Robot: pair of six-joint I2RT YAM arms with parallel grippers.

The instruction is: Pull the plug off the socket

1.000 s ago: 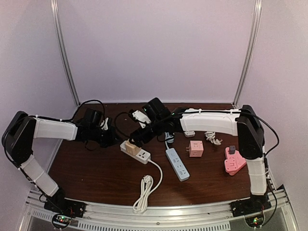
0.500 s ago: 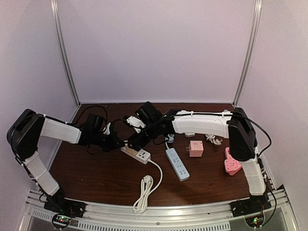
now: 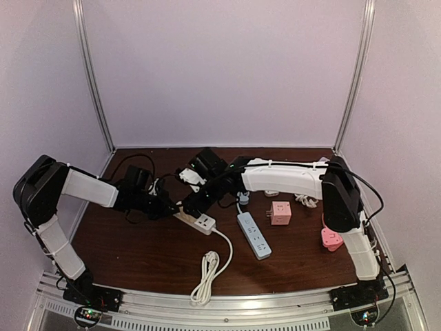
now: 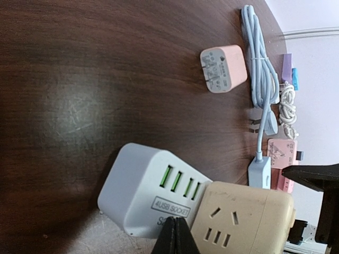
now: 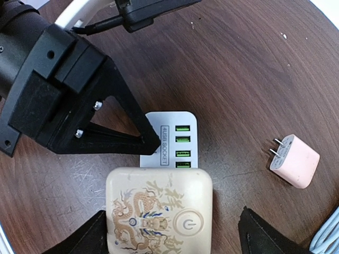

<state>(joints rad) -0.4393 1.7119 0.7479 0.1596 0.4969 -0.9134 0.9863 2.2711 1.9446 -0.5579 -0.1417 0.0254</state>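
Left gripper, jaws together, is touching white 4-USB socket, nearer table's left edge. Right gripper, jaws apart, is straddling beige plug seated in it.

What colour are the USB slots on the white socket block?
The USB slots are bright green, clearest in the right wrist view.

left arm: white shells, black joints | right arm: white shells, black joints, black cable along top | left jaws: black, wedge-shaped, silver screws | bases: black, red-green lights
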